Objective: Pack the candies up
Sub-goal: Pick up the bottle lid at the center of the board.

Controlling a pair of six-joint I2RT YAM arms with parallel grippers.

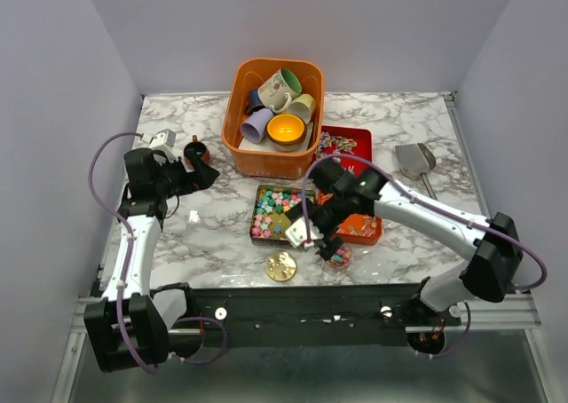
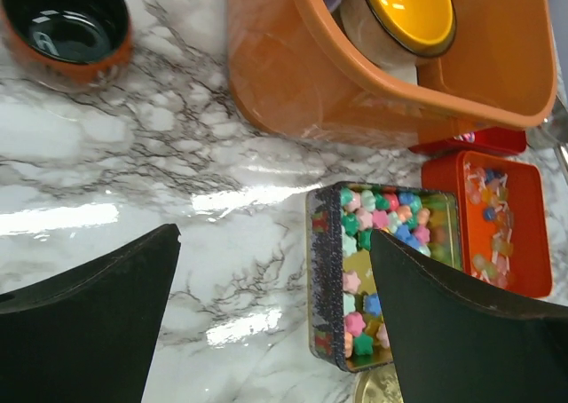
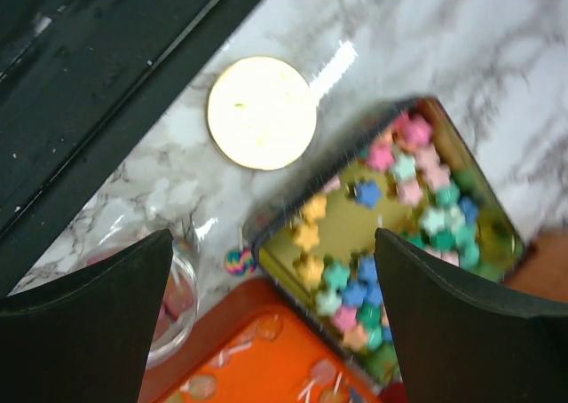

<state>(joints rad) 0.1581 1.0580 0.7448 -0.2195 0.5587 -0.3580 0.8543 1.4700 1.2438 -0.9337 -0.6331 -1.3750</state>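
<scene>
Your right fingers (image 3: pixel 461 332), wide open and empty, sit over the multicolour star-shaped candies (image 3: pixel 368 193) by the desk's (image 1: pixel 399 119) near edge. Your left fingers (image 2: pixel 89 332), likewise open and empty, lie farther off.

Candies (image 1: pixel 269 215) lie in a tin (image 2: pixel 325 279) before the bin (image 1: pixel 266 159), behind the lid (image 1: pixel 282 266).

Bright, even light; glare streaks on marble table (image 2: pixel 80 217); right wrist view soft, blurred.

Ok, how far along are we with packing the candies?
Done: the tin holds many star candies; the glass jar holds some. In hand: nothing, both sets of jaws open. Left: wrapped candies in the orange tray, one loose speckled candy beside the jar, and the gold lid lying apart.
</scene>
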